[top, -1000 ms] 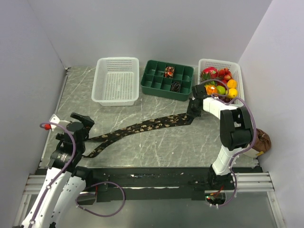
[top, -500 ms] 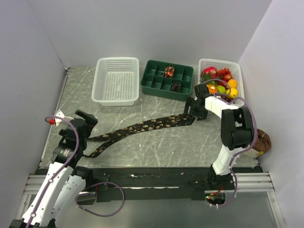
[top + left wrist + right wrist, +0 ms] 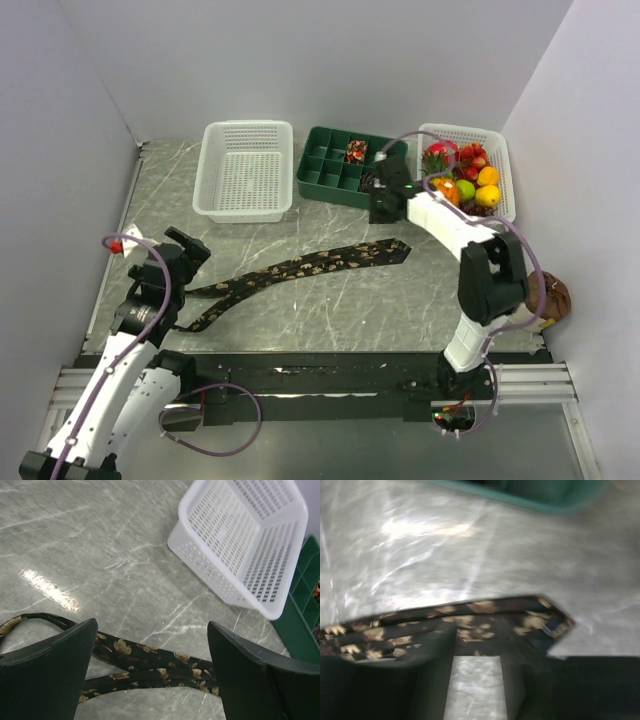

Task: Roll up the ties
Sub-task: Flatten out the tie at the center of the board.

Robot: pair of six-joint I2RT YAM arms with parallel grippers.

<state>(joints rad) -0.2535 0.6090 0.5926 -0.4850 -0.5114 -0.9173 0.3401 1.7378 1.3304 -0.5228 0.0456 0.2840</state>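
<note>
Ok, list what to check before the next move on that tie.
1. Tie lying flat, unrolled: ok.
2. Tie straight throughout: not ok; its left part lies doubled.
3. Left gripper open above that part: ok.
4. Right gripper nearly shut and empty: ok, though its wrist view is blurred.
5. Right gripper clear of the wide end: ok; it hovers by the tray.
6. Free tray compartments: ok; several show empty beside the rolled ties.
</note>
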